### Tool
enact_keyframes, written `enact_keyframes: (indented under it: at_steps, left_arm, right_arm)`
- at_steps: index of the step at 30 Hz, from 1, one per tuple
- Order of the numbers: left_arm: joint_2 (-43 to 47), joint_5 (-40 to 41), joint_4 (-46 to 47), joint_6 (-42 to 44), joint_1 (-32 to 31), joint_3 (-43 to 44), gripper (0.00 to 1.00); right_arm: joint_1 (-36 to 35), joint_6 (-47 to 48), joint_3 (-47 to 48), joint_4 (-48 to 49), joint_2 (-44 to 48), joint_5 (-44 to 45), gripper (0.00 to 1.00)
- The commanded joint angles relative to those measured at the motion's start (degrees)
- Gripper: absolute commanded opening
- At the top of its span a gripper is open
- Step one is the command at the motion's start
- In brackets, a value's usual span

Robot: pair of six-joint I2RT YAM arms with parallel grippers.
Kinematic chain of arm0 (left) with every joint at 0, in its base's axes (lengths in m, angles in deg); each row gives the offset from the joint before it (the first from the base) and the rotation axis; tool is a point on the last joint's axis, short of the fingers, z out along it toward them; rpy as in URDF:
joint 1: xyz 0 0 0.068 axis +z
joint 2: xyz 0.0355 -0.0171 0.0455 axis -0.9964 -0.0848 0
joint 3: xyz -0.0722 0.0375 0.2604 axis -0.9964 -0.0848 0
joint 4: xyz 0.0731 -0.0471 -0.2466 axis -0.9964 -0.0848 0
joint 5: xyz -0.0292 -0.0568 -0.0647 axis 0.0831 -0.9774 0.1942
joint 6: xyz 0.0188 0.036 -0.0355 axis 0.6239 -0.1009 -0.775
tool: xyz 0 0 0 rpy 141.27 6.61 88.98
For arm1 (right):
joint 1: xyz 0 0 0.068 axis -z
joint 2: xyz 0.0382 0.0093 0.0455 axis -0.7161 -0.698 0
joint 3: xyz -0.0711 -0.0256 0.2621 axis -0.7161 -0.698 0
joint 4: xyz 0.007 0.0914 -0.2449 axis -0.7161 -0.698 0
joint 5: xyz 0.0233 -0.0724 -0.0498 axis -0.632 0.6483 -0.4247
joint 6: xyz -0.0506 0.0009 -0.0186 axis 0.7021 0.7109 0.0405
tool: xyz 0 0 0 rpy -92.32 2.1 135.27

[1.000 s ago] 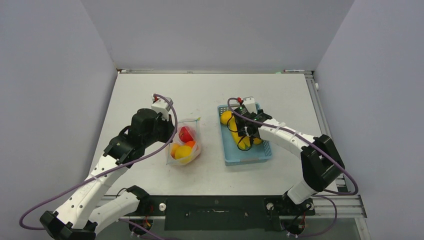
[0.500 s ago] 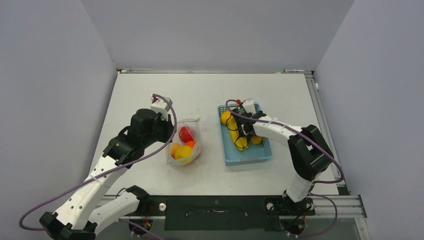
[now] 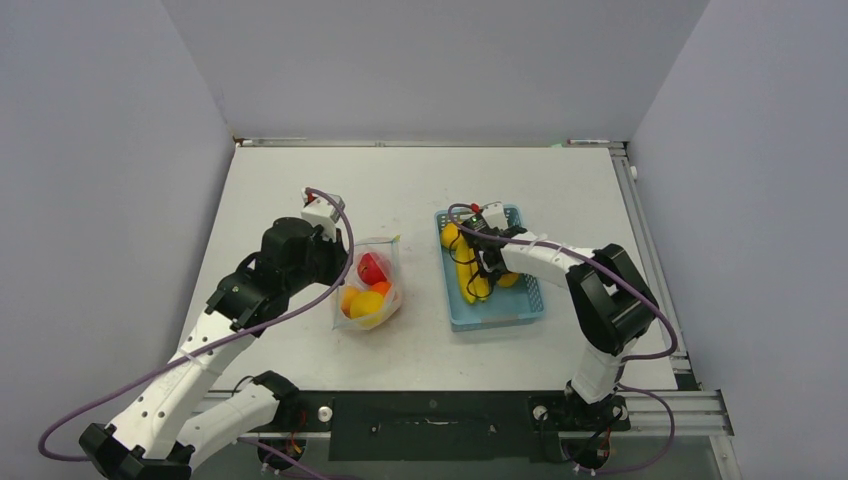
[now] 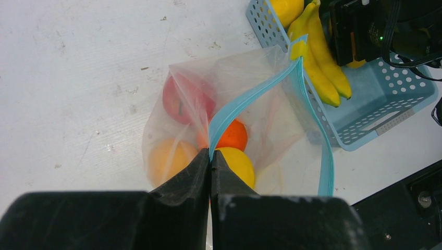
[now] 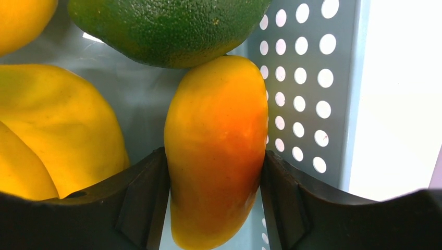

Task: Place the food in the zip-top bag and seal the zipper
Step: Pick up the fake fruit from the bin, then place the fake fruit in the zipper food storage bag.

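Note:
The clear zip-top bag (image 4: 263, 112) lies left of the basket, mouth open. My left gripper (image 4: 210, 156) is shut on its teal zipper (image 4: 245, 101). Inside the bag are a red apple (image 4: 182, 96), an orange (image 4: 233, 135), a lemon (image 4: 237, 164) and a pale orange fruit (image 4: 169, 159). My right gripper (image 5: 215, 155) reaches down into the light-blue basket (image 5: 307, 78), its fingers pressed against both sides of the mango (image 5: 216, 120). A green lime (image 5: 167, 26) touches the mango's top, and yellow fruit (image 5: 62, 125) lies beside it.
The basket (image 3: 500, 312) stands right of the bag (image 3: 370, 285) at mid-table. Bananas (image 4: 318, 62) and a lemon (image 4: 284, 8) lie along its left side. Grey walls enclose the table on three sides.
My right gripper has sunk lower into the basket, and its jaws have narrowed onto the mango. The left arm and the bag have not moved.

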Motion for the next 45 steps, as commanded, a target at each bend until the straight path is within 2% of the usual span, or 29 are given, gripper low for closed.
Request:
enact_keyframes:
  at_steps: [1, 4, 15, 25, 37, 42, 45]
  left_arm:
    - [-0.2, 0.5, 1.6, 0.5, 0.3, 0.1, 0.0]
    - [-0.4, 0.6, 1.6, 0.5, 0.3, 0.1, 0.0]
    - [-0.9, 1.0, 1.5, 0.6, 0.3, 0.1, 0.0]
    - [-0.4, 1.0, 1.5, 0.6, 0.3, 0.1, 0.0]
    - [0.6, 0.8, 1.7, 0.4, 0.3, 0.1, 0.0]
    - [1.1, 0.6, 1.9, 0.1, 0.4, 0.0, 0.0]
    - [0.9, 0.5, 2.1, -0.1, 0.4, 0.0, 0.0]
  right_arm:
    - [0.1, -0.2, 0.8, 1.3, 2.8, 1.7, 0.31]
    - [0.1, -0.5, 1.1, 0.7, 4.3, 2.4, 0.26]
    - [-2.1, -1.6, 3.5, -0.9, 14.6, -1.6, 0.23]
    - [-10.3, -3.9, 8.2, -0.2, 23.8, -7.1, 0.23]
    - [-15.9, -9.3, 7.0, 9.9, 28.6, -22.5, 0.23]
    - [-20.1, -13.5, 6.4, 16.3, 28.8, -26.7, 0.23]
    - [-23.7, -15.0, 6.4, 18.9, 28.2, -26.3, 0.23]
